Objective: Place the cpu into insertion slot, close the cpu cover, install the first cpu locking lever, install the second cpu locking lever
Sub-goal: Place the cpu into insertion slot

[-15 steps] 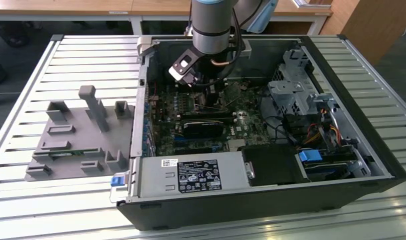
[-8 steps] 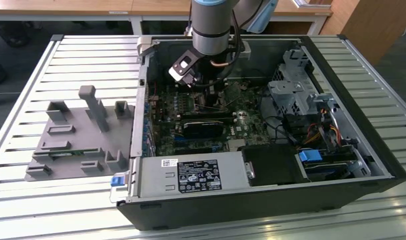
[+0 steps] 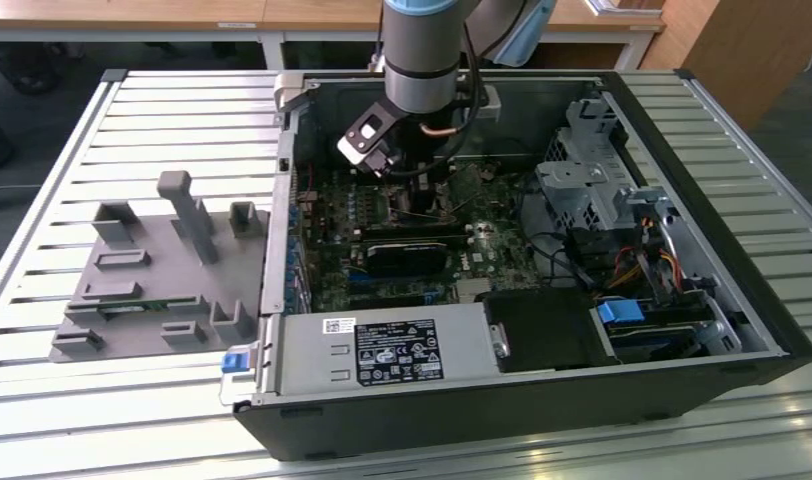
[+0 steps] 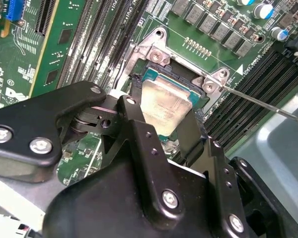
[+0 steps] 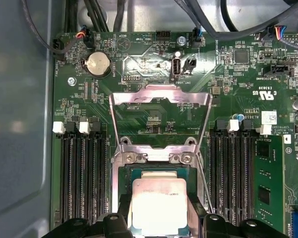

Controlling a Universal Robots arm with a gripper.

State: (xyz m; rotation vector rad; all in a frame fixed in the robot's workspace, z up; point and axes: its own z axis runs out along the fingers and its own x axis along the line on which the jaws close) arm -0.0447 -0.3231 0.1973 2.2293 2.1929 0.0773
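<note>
Green motherboard [image 5: 139, 106] | cpu [image 5: 159, 206]: square, silver-grey top | cpu cover [image 5: 161, 94]: open

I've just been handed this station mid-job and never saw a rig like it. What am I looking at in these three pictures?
One robot arm reaches down into an open computer case lying on a slatted table; that is the exterior view; a grey fixture tray stands at the exterior view's left. The two wrist views ride on the arm and look at the motherboard. There the pincer appears to grip the cpu at the insertion slot. The cpu cover is folded open.
</note>
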